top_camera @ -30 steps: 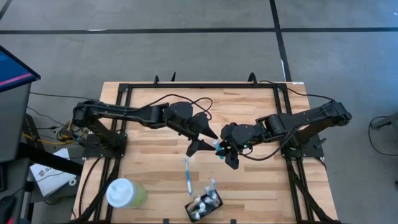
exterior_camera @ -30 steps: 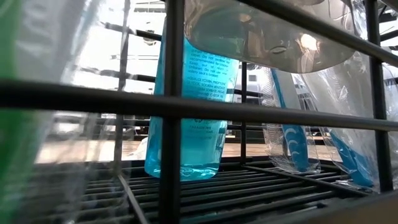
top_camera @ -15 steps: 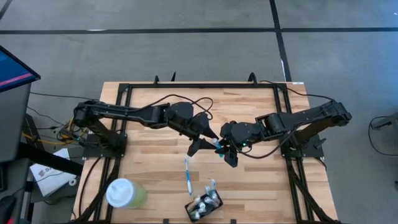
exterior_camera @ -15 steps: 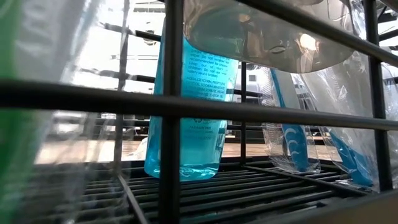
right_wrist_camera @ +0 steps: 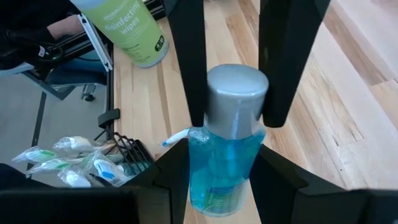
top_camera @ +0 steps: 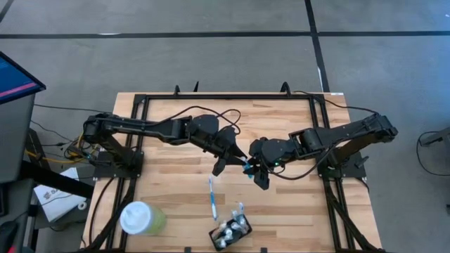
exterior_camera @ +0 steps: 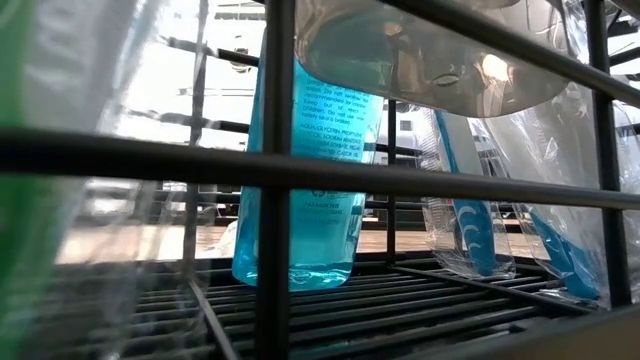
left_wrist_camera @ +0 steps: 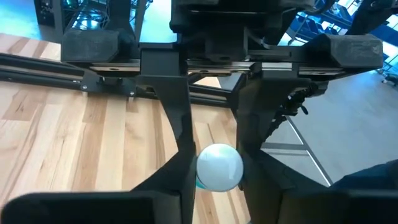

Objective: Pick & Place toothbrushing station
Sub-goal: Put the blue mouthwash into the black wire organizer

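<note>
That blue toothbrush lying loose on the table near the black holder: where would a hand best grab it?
Probably mid-handle, from straight above. The toothbrush lies flat on the table, slim and long, so fingers should close across its narrow width. It lies clear of the holder. The right hand is busy, shut on a blue bottle.

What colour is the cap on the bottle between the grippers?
Silver-grey cap on a clear blue bottle; clearest in the right wrist view.

One black holder (top_camera: 230, 232), one loose toothbrush (top_camera: 211, 199), one blue bottle (right_wrist_camera: 225, 149), one green wipes canister (top_camera: 141, 218).
</note>
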Controlling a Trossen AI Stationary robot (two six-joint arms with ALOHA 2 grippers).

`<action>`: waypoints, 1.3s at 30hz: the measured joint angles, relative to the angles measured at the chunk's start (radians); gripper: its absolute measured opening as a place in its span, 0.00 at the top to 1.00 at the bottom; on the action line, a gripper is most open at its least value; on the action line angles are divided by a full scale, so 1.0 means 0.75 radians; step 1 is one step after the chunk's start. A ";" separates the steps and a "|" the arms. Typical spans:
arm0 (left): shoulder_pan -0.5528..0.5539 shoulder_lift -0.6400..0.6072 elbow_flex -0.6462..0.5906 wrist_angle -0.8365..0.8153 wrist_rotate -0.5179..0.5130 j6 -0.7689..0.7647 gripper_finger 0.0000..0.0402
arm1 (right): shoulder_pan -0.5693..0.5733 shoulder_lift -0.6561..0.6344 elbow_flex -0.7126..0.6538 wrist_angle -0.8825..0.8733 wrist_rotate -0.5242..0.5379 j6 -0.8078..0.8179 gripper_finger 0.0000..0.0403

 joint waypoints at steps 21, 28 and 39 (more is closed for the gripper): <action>-0.001 0.000 0.000 -0.005 0.023 0.024 0.64 | -0.001 0.000 -0.001 0.004 0.010 0.000 0.68; 0.000 0.026 -0.001 -0.012 0.028 0.027 0.69 | -0.006 0.002 -0.002 -0.006 0.022 0.000 0.68; -0.001 0.026 -0.001 -0.028 0.033 -0.002 0.73 | -0.007 0.003 -0.003 -0.004 0.025 0.000 0.68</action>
